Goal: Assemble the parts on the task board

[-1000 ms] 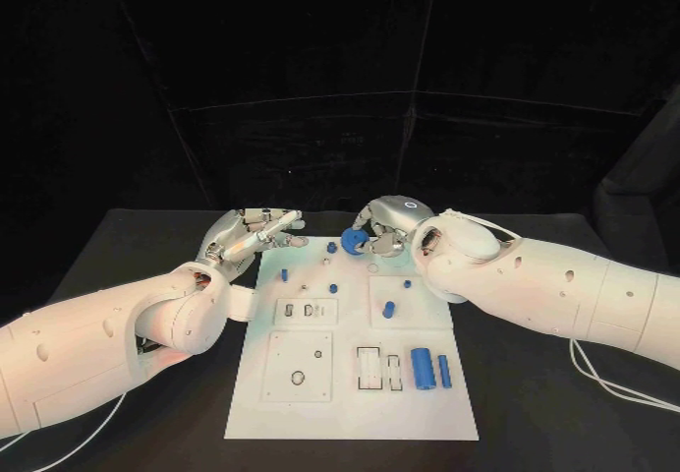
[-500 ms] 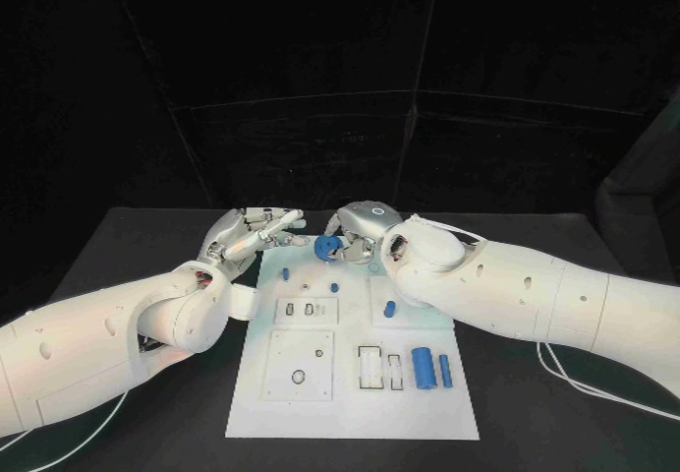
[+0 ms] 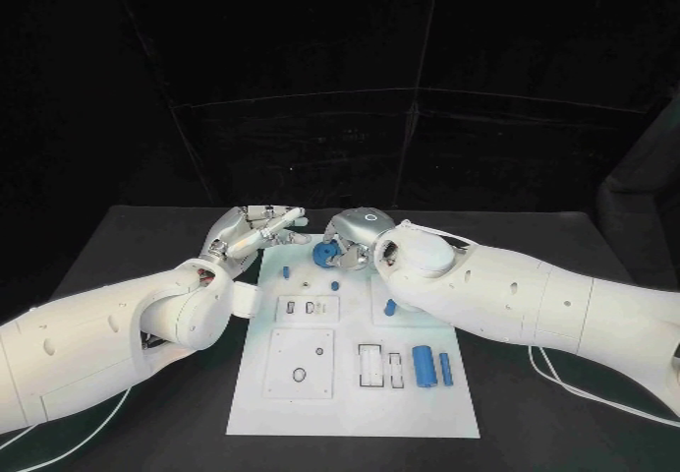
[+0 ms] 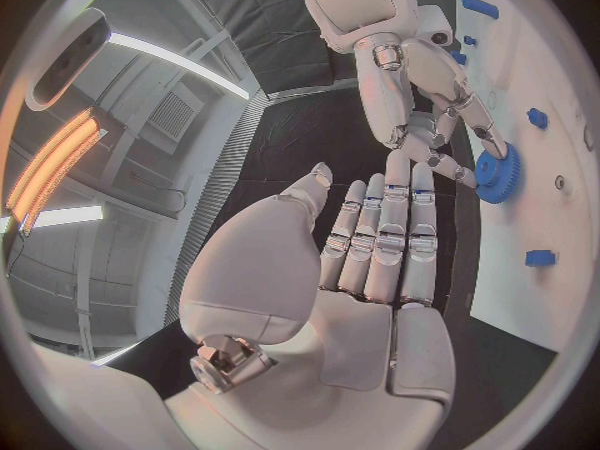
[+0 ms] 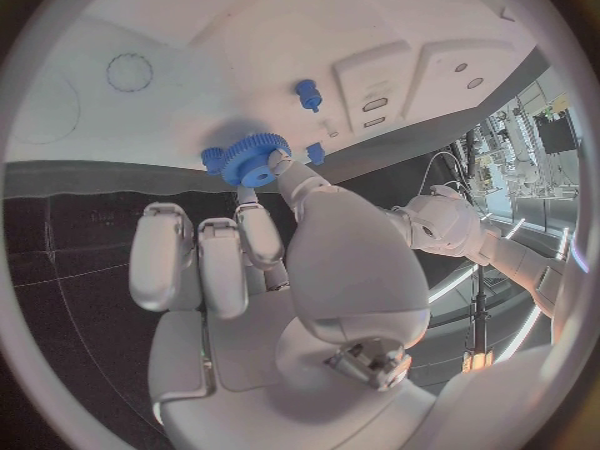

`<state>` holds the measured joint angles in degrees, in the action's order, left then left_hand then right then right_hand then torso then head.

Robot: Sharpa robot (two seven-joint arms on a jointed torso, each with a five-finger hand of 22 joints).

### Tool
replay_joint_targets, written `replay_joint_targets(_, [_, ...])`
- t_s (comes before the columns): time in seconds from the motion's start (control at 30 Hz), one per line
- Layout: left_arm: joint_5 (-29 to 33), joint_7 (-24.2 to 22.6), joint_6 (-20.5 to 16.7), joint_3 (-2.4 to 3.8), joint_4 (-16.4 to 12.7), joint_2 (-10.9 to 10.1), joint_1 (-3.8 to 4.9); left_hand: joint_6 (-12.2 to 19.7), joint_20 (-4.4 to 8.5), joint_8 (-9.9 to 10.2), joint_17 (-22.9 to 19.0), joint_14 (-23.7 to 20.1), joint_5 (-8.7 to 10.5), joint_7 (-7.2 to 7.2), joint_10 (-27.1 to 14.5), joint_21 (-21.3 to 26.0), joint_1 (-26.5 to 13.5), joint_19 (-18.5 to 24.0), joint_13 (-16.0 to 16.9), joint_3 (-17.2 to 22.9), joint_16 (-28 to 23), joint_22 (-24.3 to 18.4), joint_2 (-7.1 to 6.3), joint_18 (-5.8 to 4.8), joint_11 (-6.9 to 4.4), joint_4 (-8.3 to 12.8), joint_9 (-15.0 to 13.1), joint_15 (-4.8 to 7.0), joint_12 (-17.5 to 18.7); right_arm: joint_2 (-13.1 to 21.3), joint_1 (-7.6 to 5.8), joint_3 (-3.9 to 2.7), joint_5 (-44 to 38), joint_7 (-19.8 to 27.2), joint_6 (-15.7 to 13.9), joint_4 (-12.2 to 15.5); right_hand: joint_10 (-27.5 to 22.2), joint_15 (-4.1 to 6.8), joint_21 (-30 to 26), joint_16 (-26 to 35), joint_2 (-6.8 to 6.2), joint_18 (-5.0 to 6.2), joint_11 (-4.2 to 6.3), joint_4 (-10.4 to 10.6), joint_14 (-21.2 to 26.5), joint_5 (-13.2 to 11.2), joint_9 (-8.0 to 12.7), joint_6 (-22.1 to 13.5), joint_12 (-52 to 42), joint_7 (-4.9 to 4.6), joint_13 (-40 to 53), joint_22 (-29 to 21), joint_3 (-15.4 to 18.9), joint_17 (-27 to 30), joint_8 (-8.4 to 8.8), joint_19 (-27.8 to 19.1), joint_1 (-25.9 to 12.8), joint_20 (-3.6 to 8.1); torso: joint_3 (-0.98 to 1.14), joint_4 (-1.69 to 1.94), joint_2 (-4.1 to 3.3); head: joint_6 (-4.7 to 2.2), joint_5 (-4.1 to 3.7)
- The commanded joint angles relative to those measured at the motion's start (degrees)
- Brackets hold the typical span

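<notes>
From the head view I see my left hand (image 3: 255, 233) at the far left corner of the board (image 3: 355, 413), fingers straight and apart, holding nothing; its wrist view confirms the flat palm. Just beside it, my right hand (image 3: 355, 236) pinches a blue gear (image 3: 324, 253) over the board's far end. The right wrist view shows the gear's teeth (image 5: 254, 157), clamped at the fingertips.

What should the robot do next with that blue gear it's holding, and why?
Probably lower it a little onto the far end of the task board. The right hand pinches the blue gear at its fingertips, right over that end of the board, so it looks close to its spot. The left hand is beside it, fingers straight, holding nothing.
</notes>
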<state>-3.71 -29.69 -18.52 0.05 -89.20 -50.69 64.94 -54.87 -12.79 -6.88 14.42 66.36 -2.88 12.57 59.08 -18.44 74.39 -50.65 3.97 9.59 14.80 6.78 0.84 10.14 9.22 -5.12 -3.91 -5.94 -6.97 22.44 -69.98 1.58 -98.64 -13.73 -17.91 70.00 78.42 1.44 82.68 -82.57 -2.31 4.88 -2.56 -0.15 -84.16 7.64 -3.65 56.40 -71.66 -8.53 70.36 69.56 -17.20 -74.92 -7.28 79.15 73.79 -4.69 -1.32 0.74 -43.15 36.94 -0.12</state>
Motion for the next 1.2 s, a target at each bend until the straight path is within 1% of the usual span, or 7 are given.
replay_joint_targets(0.03, [-0.36, -0.49, 0.5, 0.02, 0.08, 0.07, 0.08, -0.32, -0.06, 0.2, 0.06, 0.09, -0.16, 0.14, 0.18, 0.25, -0.03, -0.42, -0.03, 0.16, -0.22, -0.06, 0.41, 0.43, 0.18, 0.26, 0.07, -0.18, 0.26, -0.22, -0.09, -0.04, -1.21, -0.59, 0.58, -0.16, 0.1, -0.05, 0.15, 0.2, -0.31, -0.68, -0.37, -0.1, -3.0, 0.05, -0.11, 0.86, 0.25, 0.41, -0.04, -0.05, -0.35, -0.5, 0.41, -0.2, -0.58, -0.16, 0.0, -0.06, 0.05, 0.13, -0.02])
replay_joint_targets(0.4, [-0.36, -0.44, 0.55, 0.02, 0.27, 0.1, 0.08, -0.34, -0.05, 0.26, 0.13, 0.08, -0.16, 0.13, 0.21, 0.28, -0.03, -0.44, -0.03, 0.29, -0.27, -0.1, 0.48, 0.43, 0.18, 0.33, 0.07, -0.18, 0.32, -0.16, -0.05, -0.04, -1.52, -0.73, 2.5, -0.35, -0.24, -0.29, 0.08, 0.27, -2.01, -0.65, -0.64, -0.07, -2.99, 0.28, -0.15, 0.26, 0.81, 0.18, -0.43, -0.2, 0.1, -0.46, 1.26, -0.32, -2.38, -0.4, 0.0, -0.12, 0.04, 0.39, 0.04])
replay_joint_targets(0.5, [-0.36, -0.43, 0.55, 0.02, 0.34, 0.1, 0.08, -0.34, -0.05, 0.26, 0.13, 0.08, -0.16, 0.13, 0.21, 0.28, -0.03, -0.44, -0.03, 0.29, -0.27, -0.1, 0.48, 0.43, 0.18, 0.33, 0.07, -0.18, 0.32, -0.13, -0.05, -0.04, -1.44, -0.57, 2.59, -0.38, -0.24, -0.35, 0.02, 0.35, -3.11, -0.63, -0.67, 0.98, -2.96, -4.15, -0.21, 0.03, 0.94, 0.31, -0.54, -0.31, 1.96, -0.37, 1.6, -0.39, -4.69, -0.49, -0.01, -0.11, 0.05, 0.39, 0.02])
replay_joint_targets(0.67, [-0.36, -0.43, 0.55, 0.02, 0.47, 0.16, 0.08, -0.35, -0.06, 0.27, 0.16, 0.08, -0.15, 0.14, 0.22, 0.29, -0.05, -0.44, -0.03, 0.32, -0.29, -0.11, 0.49, 0.43, 0.18, 0.35, 0.07, -0.18, 0.34, -0.25, -0.05, -0.04, -1.35, -0.58, 2.2, -0.48, -0.42, -0.34, -0.05, 0.45, -4.35, -0.61, -0.75, 3.16, -2.91, -4.9, -0.13, -1.35, 1.23, 0.34, -0.74, -0.43, 6.13, -0.3, 2.63, -0.44, -7.99, -0.46, -0.01, -0.06, 0.05, 0.4, -0.01])
replay_joint_targets(0.83, [-0.36, -0.38, 0.58, 0.02, 0.54, 0.19, 0.08, -0.35, -0.06, 0.27, 0.16, 0.08, -0.15, 0.14, 0.22, 0.29, -0.05, -0.44, -0.03, 0.32, -0.29, -0.11, 0.49, 0.43, 0.18, 0.35, 0.07, -0.18, 0.34, -0.34, -0.04, -0.04, -1.16, -1.01, 1.98, -0.74, -0.76, -0.71, -0.11, 0.47, -3.43, -0.6, -1.17, 5.79, -2.91, -4.8, -0.17, -2.95, 1.62, -0.21, -0.97, -0.52, 9.92, -0.37, 3.53, -0.47, -9.76, -0.73, 0.01, -0.01, 0.06, 0.39, -0.03])
replay_joint_targets(0.97, [-0.36, -0.35, 0.57, 0.02, 0.66, 0.2, 0.09, -0.35, -0.06, 0.27, 0.16, 0.08, -0.15, 0.14, 0.22, 0.29, -0.05, -0.44, -0.03, 0.32, -0.29, -0.11, 0.49, 0.43, 0.18, 0.35, 0.07, -0.18, 0.34, -0.21, -0.05, -0.04, -0.68, -1.23, 2.32, -0.85, -0.85, -0.86, -0.14, 0.47, -1.55, -0.58, -1.32, 8.64, -2.93, -4.7, -0.27, -3.05, 1.64, -0.33, -0.89, -0.6, 12.5, -0.43, 3.46, -0.51, -11.4, -0.92, -0.01, -0.02, 0.04, 0.42, 0.03])
replay_joint_targets(1.2, [-0.36, -0.31, 0.56, 0.02, 0.7, 0.17, 0.09, -0.35, -0.06, 0.27, 0.16, 0.08, -0.15, 0.14, 0.22, 0.29, -0.05, -0.44, -0.03, 0.32, -0.29, -0.11, 0.49, 0.43, 0.18, 0.35, 0.07, -0.18, 0.34, 0.54, -0.05, -0.04, 0.01, -1.25, 2.04, -0.55, -0.81, -0.92, -0.12, 0.47, -0.43, -0.58, -1.34, 9.69, -2.95, -4.5, -0.31, -3.0, 1.54, -0.36, -0.7, -0.57, 14.18, -0.48, 3.41, -0.5, -10.8, -1.01, 0.04, -0.13, 0.07, 0.3, 0.15])
